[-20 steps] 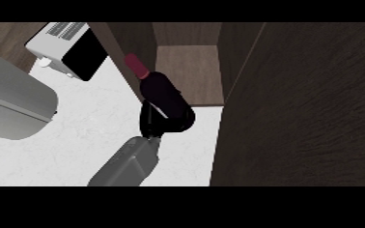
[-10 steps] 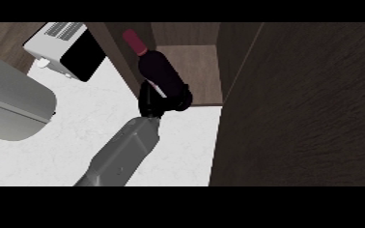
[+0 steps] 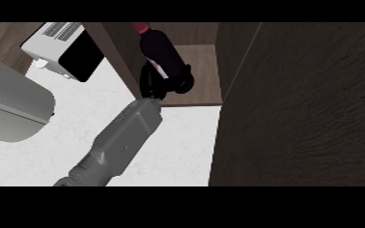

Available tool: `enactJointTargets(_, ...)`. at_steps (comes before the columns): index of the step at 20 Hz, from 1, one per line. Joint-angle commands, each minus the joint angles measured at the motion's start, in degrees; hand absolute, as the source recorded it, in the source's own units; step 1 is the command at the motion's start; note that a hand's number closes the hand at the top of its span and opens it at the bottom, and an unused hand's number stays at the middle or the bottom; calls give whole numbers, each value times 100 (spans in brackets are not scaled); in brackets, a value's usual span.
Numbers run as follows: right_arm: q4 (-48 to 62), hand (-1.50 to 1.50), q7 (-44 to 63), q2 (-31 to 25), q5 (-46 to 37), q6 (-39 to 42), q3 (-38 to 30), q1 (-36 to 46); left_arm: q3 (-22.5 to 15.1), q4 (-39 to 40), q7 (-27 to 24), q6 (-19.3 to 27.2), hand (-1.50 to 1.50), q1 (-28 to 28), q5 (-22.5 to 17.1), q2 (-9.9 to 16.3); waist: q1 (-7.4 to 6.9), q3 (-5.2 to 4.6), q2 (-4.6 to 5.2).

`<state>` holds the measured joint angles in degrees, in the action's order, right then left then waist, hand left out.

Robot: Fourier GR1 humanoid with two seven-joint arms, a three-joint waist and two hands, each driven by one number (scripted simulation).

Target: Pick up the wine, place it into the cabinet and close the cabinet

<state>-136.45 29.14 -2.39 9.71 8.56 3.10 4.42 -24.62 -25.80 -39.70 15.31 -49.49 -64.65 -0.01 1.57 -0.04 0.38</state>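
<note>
white marbled tabletop (image 3: 64, 149), toaster (image 3: 63, 50) back left | cabinet (image 3: 206, 77) open, door (image 3: 299, 106) swung out right | left robot hand (image 3: 165, 79) wrapped round wine (image 3: 158, 46), bottle over the cabinet shelf

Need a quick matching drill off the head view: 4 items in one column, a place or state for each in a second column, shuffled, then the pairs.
Items
1. wine bottle
2. hand
3. toaster
4. cabinet door

Place or state
A. white with a black side, on the counter at the upper left
B. dark, red-topped, inside the cabinet opening
C. curled round the bottle's lower part
D. dark wood, standing open at the right of the view

Pairs: 1-B, 2-C, 3-A, 4-D

The hand in this view is the left one.
</note>
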Motion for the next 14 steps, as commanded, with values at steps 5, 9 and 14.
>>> enactJointTargets(5, -129, -150, 229, -43, -22, -68, 73, 138, 258, 1015, 437, -43, 150, -962, -32, 1, 75, -1, 27)
enactJointTargets(9, 130, -150, -142, 171, -210, -83, 282, 83, 278, 1345, 523, -183, 150, -1127, -150, 1, 170, -3, 66)
enactJointTargets(14, 376, -150, -590, -40, 220, 367, -33, -167, 112, 1181, 486, 74, 150, -1124, -304, 1, 301, 4, 91)
